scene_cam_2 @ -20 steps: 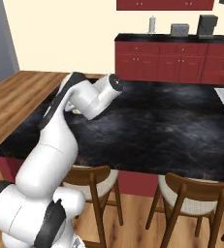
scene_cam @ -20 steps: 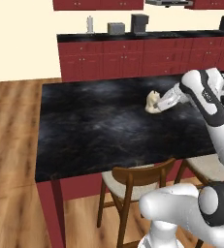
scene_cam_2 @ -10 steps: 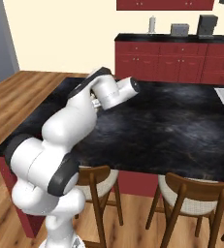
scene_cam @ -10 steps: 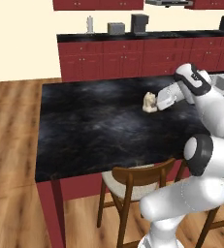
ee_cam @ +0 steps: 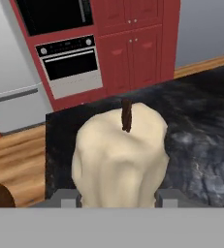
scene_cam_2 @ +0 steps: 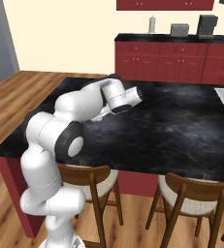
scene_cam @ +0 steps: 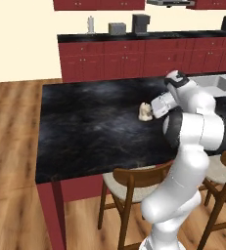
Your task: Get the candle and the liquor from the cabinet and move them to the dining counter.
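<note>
candle (scene_cam: 145, 111): cream-white lumpy wax cone with a dark stub of wick at its top, held just over the dining counter's stone top, toward the far long edge and nearer the right end, seen from the left base camera
gripper (ee_cam: 117, 197): closed on the candle, one grey finger pad on each flank of the wax in the hand view; the candle's base is just above the stone
dining counter (scene_cam: 90, 127): long black marbled stone slab on a red base; wooden stools with cream seats (scene_cam: 134, 183) tucked under the near long edge
containers: the red wall cabinets (scene_cam_2: 164, 4) over the back counter are shut
back counter (scene_cam: 124, 36): black top on red drawer fronts, carrying a white bottle (scene_cam: 90, 23), a toaster (scene_cam: 117, 28) and a dark coffee machine (scene_cam: 140, 23)
hand view background: built-in oven (ee_cam: 70, 64) with white trim, red panelled doors beside it, wood floor
change: against the picture half a second back, the arm has folded in tighter over the counter's near edge, and the candle with the hand sits a little nearer that edge; the grip is unchanged
</note>
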